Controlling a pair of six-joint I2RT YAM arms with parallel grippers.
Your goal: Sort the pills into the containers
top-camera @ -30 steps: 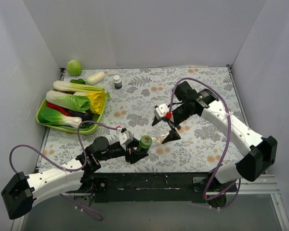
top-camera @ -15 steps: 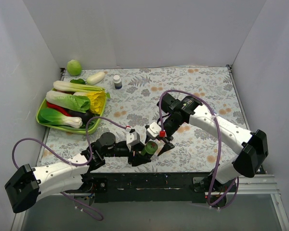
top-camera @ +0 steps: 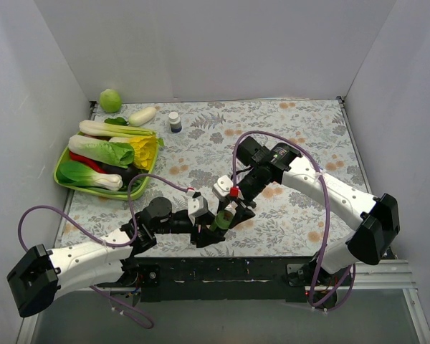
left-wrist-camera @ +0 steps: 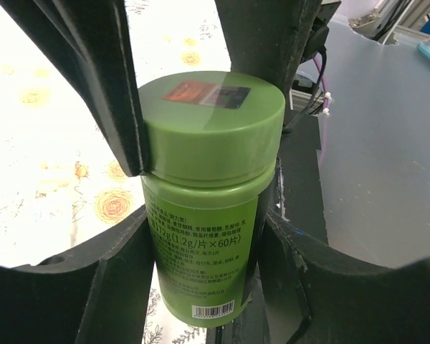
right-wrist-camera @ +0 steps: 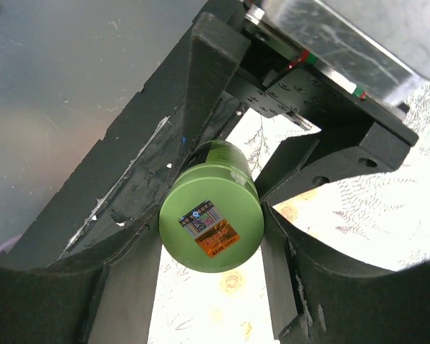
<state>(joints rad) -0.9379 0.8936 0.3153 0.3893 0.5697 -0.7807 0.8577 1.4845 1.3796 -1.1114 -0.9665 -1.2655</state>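
Note:
A green pill bottle [top-camera: 218, 219] with a wide green cap [left-wrist-camera: 211, 125] is held off the table near its front edge. My left gripper [top-camera: 209, 231] is shut on the bottle's body [left-wrist-camera: 204, 244], one finger on each side. From the far right, my right gripper [top-camera: 233, 208] has come over the cap [right-wrist-camera: 211, 226], and its two fingers press the cap's sides. The bottle tilts toward the right arm. No pills show. The containers are out of view.
A green tray [top-camera: 129, 192] of vegetables sits at the left. Behind it are a green round fruit [top-camera: 110, 99], a pale vegetable [top-camera: 142, 115] and a dark blue white-capped bottle [top-camera: 175, 121]. The black table edge [top-camera: 222, 269] runs just below the grippers.
My right arm swung left and down to the bottle, and its jaws narrowed round the cap. The left gripper shifted the bottle slightly right, then held still.

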